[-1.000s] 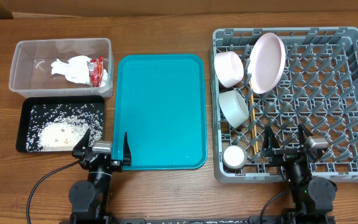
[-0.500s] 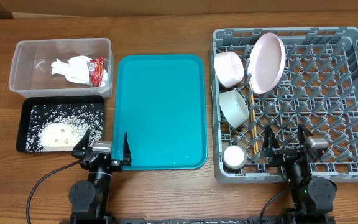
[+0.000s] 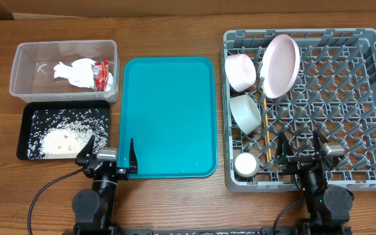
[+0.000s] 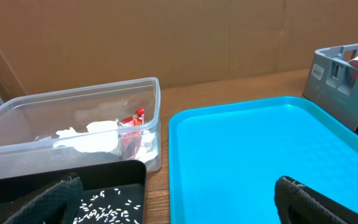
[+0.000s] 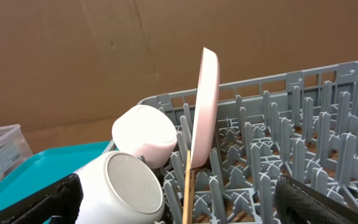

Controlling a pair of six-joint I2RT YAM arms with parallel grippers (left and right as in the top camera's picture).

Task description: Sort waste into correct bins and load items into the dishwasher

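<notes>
The clear tub (image 3: 64,47) holds the crumpled white napkin (image 3: 76,70) and the red-and-white wrapper (image 3: 100,74). The black tray (image 3: 64,104) holds loose rice (image 3: 59,138). The grey dish rack (image 3: 305,32) holds the pink plate (image 3: 281,64) on edge, two bowls (image 3: 240,72) (image 3: 245,112), a small white cup (image 3: 245,164) and the chopsticks (image 3: 264,127). My left gripper (image 3: 108,155) is open and empty at the near edge, between the black tray and the teal tray. My right gripper (image 3: 300,150) is open and empty at the rack's near edge.
The teal serving tray (image 3: 168,98) lies bare between the bins and the rack. In the left wrist view, the tub (image 4: 73,112), black tray (image 4: 104,177) and teal tray (image 4: 247,149) lie ahead. In the right wrist view, the plate (image 5: 207,106) and bowls (image 5: 143,134) stand ahead.
</notes>
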